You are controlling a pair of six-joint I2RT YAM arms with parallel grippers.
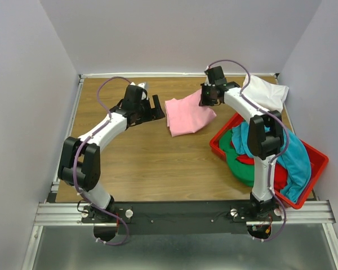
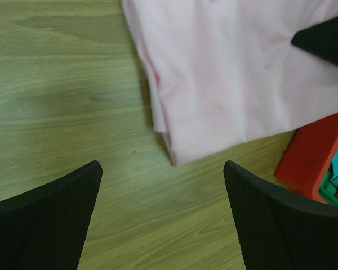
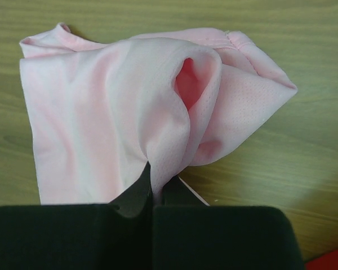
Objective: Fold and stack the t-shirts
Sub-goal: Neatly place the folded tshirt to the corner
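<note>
Folding the light pink t-shirt (image 1: 188, 115) looks to be the step in hand. It lies on the tabletop (image 1: 146, 163) toward the far middle, between the two arms, and is doubled over into a rough, lopsided shape rather than spread flat. The right gripper (image 3: 153, 185) has its fingers pressed together on a raised pleat of the pink cloth at the shirt's far right edge, where the fabric bunches up and a hollow fold shows darker pink. The left gripper (image 1: 156, 108) is spread wide and holds nothing, hovering just beside the shirt's left edge.

The next move, I judge, calls for the right arm to carry its pinched edge across and lay it down smooth, with the left ready to pin the opposite side — the thin cloth will sag and crease easily.

A white t-shirt (image 1: 266, 93) lies at the far right corner. Teal, green and red ones are heaped in the red bin (image 1: 318, 163), apart from the pink one.
</note>
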